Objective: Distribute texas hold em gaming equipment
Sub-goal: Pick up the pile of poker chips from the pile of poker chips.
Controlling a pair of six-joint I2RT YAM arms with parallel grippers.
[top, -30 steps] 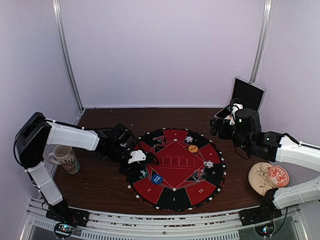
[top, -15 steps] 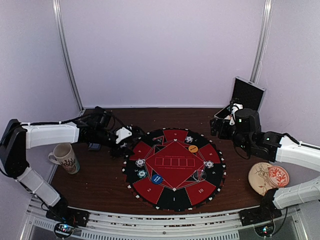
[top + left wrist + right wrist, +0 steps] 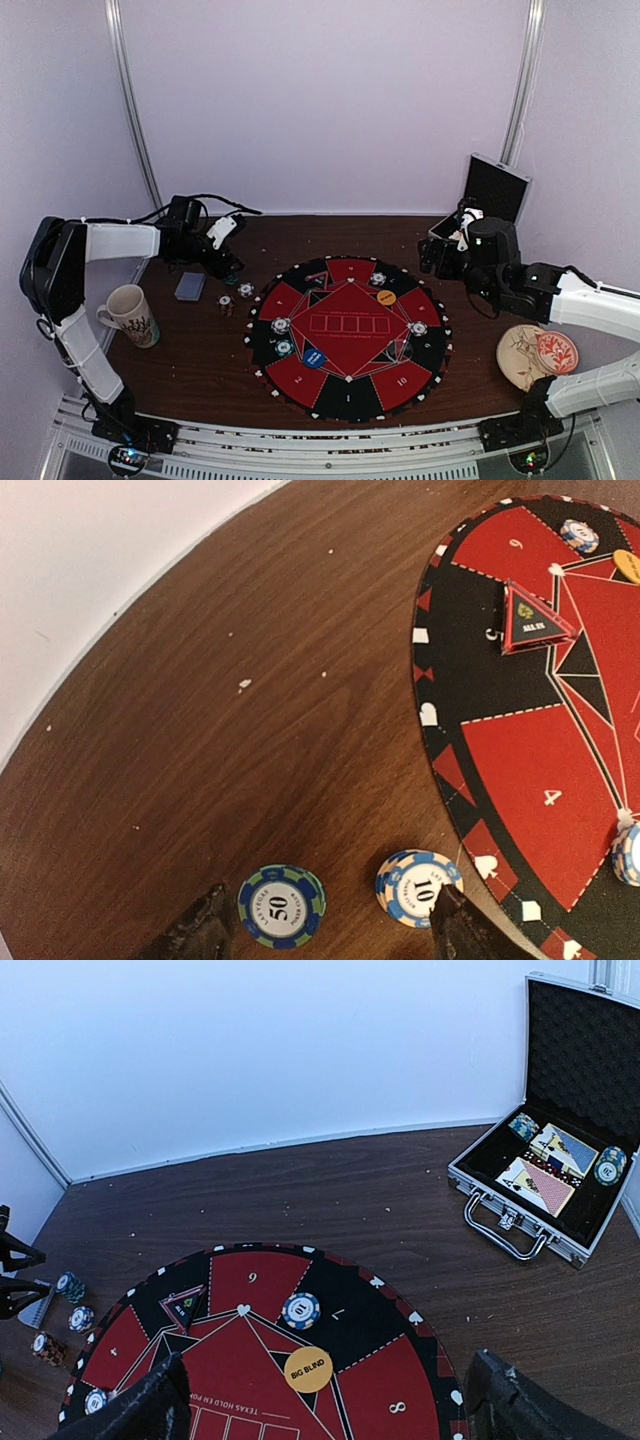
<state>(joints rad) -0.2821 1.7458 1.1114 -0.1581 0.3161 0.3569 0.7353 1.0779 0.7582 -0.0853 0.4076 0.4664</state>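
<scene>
Just off the round mat's (image 3: pixel 300 380) left edge, a green chip (image 3: pixel 281 907) stack and a blue chip (image 3: pixel 418 887) stack stand side by side on the tabletop (image 3: pixel 250 730). The left claw (image 3: pixel 325 935) hangs just above them, released and empty, its fingers (image 3: pixel 200 938) bracketing the pair. Beyond the mat's right side the right claw (image 3: pixel 330 1405) gapes empty too, well apart, so the left arm looks better placed for them.

Left fingers (image 3: pixel 195 935) parted, right fingers (image 3: pixel 150 1405) wide apart
</scene>
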